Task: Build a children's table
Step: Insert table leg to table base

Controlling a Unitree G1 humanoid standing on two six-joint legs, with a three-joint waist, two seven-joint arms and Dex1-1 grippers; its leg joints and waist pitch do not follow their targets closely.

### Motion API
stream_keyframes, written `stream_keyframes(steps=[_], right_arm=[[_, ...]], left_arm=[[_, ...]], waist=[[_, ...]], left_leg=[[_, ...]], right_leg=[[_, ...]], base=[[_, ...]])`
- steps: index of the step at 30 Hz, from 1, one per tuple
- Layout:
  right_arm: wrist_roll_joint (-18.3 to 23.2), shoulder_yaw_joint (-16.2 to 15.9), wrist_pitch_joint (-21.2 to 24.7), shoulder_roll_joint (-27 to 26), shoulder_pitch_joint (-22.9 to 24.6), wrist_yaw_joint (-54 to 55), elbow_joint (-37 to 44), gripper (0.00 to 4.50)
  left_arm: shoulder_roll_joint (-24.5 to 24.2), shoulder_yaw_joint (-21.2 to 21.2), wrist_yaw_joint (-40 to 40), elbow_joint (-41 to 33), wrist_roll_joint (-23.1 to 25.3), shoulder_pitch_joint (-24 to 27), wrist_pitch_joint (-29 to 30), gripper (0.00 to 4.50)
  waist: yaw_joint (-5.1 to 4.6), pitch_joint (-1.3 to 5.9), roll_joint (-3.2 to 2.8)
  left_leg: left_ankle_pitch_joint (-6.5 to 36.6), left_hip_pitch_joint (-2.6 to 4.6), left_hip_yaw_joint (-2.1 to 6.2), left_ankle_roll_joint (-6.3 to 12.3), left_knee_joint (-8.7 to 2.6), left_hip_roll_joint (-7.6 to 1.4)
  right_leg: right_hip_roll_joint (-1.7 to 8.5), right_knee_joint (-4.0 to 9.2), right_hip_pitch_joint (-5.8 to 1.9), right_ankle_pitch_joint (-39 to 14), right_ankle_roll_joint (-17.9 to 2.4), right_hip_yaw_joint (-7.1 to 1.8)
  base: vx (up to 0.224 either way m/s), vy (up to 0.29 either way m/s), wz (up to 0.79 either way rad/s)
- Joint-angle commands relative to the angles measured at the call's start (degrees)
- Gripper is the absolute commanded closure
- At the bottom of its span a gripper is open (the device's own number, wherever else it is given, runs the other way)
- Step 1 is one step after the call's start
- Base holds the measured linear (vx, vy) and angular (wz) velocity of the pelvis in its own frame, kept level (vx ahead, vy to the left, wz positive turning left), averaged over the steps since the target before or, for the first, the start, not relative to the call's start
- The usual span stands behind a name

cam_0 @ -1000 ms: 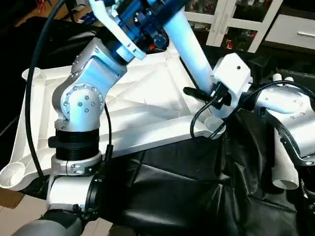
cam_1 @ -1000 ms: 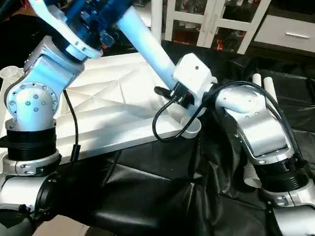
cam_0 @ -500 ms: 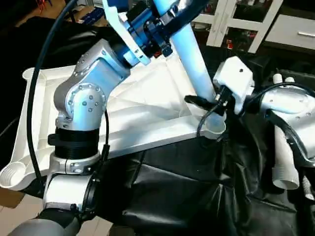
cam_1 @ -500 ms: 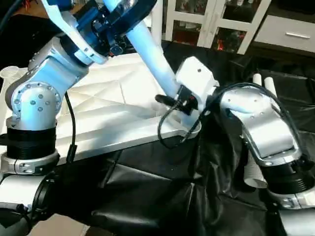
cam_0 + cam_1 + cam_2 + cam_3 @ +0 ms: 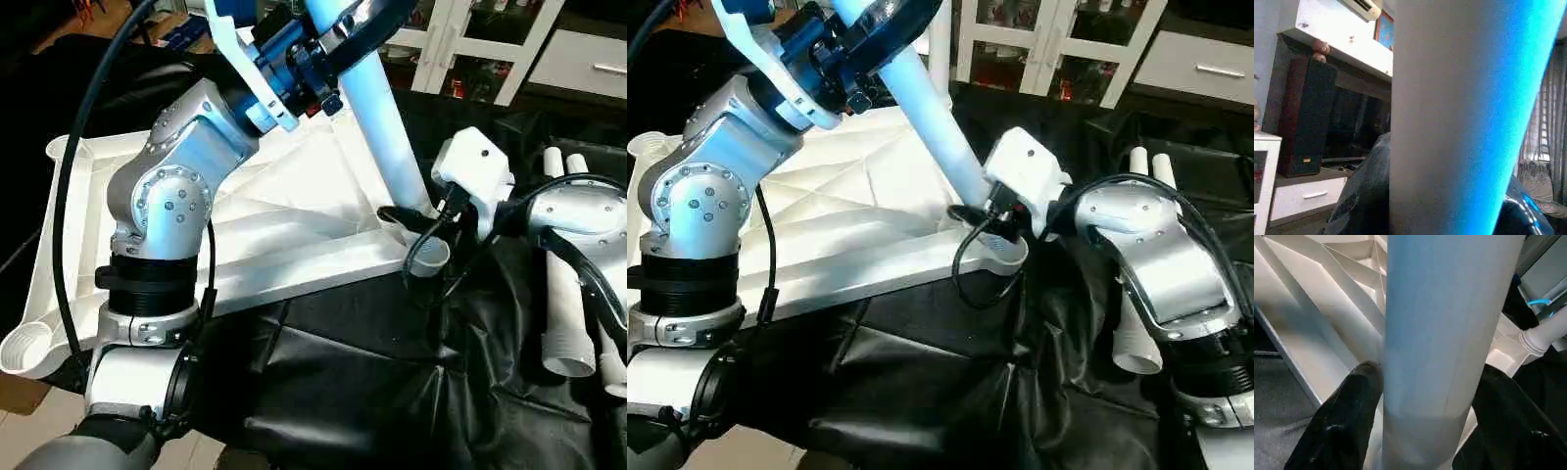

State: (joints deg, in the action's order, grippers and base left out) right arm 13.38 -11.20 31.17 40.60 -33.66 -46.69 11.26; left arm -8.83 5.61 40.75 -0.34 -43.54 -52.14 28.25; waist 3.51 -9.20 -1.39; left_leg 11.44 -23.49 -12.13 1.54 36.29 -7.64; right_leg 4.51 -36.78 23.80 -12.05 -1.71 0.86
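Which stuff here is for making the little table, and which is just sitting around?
For the table:
- tabletop
- leg held by the left gripper, its lower end between the right gripper's fingers
- spare legs

Just there:
- black cloth
- white cabinet

- Left arm: silver forearm raised steeply from the lower left, wrist bent, left tool (image 5: 328, 39) high up, clamped around a tube leg (image 5: 382, 127).
- Right arm: reaching in from the right, right tool (image 5: 1420, 396) with black fingers (image 5: 1347, 416) straddling the same leg's lower end.

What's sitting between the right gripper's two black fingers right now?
The white leg tube stands between the right gripper's fingers, just above the tabletop's corner socket, in the right wrist view.
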Motion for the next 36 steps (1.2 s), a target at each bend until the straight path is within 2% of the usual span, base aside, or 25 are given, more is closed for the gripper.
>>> stream_keyframes(steps=[1,13,14,21,22,30,33,35,36], right_arm=[[0.64,1.00,0.98,0.55,0.49,-0.70,1.93,1.57],[0.69,1.10,1.24,-0.13,0.64,-0.96,1.77,1.57],[0.62,1.13,1.17,-0.33,0.41,-0.85,1.69,1.84],[0.44,1.12,0.98,-0.45,0.24,-0.99,1.72,2.39],[0.42,1.13,0.98,-0.47,0.24,-1.01,1.73,2.58],[0.65,1.05,1.18,-0.53,0.39,-1.61,2.03,2.66],[0.65,1.15,1.01,-0.70,0.33,-1.56,1.88,2.66],[1.23,1.90,1.09,-1.39,0.51,-0.96,1.75,2.66],[1.46,2.25,1.12,-1.71,0.59,-0.66,1.69,2.67]], left_arm=[[-0.25,0.08,0.42,-0.69,-0.34,-1.39,-0.49,2.95],[0.04,0.12,1.01,-2.81,-2.72,-0.68,1.67,2.95],[-0.05,-0.06,1.14,-2.86,-2.71,-0.64,1.78,2.95],[-0.54,-0.58,1.37,-2.89,-2.41,-0.57,1.85,2.95],[-0.53,-0.57,1.37,-2.92,-2.33,-0.56,1.91,2.95],[-0.45,-0.95,1.57,-2.57,-1.67,-0.70,1.86,2.95],[-0.94,-2.19,0.45,-1.82,1.63,-0.65,0.49,2.95],[-0.92,-1.77,0.54,-0.79,1.51,-0.52,0.41,2.95],[-0.87,-1.50,0.41,-0.47,1.46,-0.46,0.31,2.60]], waist=[[0.17,6.00,0.22],[0.17,5.93,0.35],[0.16,5.97,0.33],[0.18,6.02,0.26],[0.16,6.04,0.27],[0.14,6.00,0.32],[0.17,5.96,0.39],[0.12,5.95,0.46],[0.11,5.93,0.45]], left_leg=[[-1.12,2.06,2.90,6.77,-3.82,-5.36],[-0.96,2.03,2.89,6.82,-3.80,-5.35],[-0.98,2.08,2.89,6.80,-3.79,-5.36],[-1.22,2.11,2.90,6.62,-3.78,-5.36],[-1.52,2.04,2.91,6.73,-3.77,-5.34],[-1.09,2.10,2.89,6.60,-3.79,-5.34],[-1.14,2.05,2.91,6.79,-3.79,-5.37],[-1.50,2.01,2.88,6.89,-3.77,-5.33],[-1.33,1.97,2.87,6.90,-3.75,-5.30]], right_leg=[[4.51,2.65,-3.56,8.51,-19.04,-2.19],[4.52,2.68,-3.55,7.57,-18.90,-2.19],[4.49,2.67,-3.50,7.44,-18.87,-2.18],[4.46,2.62,-3.49,7.86,-18.86,-2.17],[4.43,2.55,-3.51,8.27,-18.89,-2.15],[4.43,2.64,-3.49,7.53,-18.77,-2.17],[4.50,2.68,-3.50,7.51,-18.58,-2.20],[4.50,2.64,-3.49,7.96,-18.65,-2.21],[4.52,2.65,-3.50,7.80,-18.69,-2.21]], base=[[0.000,0.000,0.00],[0.000,0.000,0.00],[0.000,0.000,0.00],[0.000,0.000,0.00],[0.000,0.000,0.00],[0.000,0.000,0.00],[0.000,0.000,0.00],[0.000,0.000,0.00],[0.000,0.000,0.00]])
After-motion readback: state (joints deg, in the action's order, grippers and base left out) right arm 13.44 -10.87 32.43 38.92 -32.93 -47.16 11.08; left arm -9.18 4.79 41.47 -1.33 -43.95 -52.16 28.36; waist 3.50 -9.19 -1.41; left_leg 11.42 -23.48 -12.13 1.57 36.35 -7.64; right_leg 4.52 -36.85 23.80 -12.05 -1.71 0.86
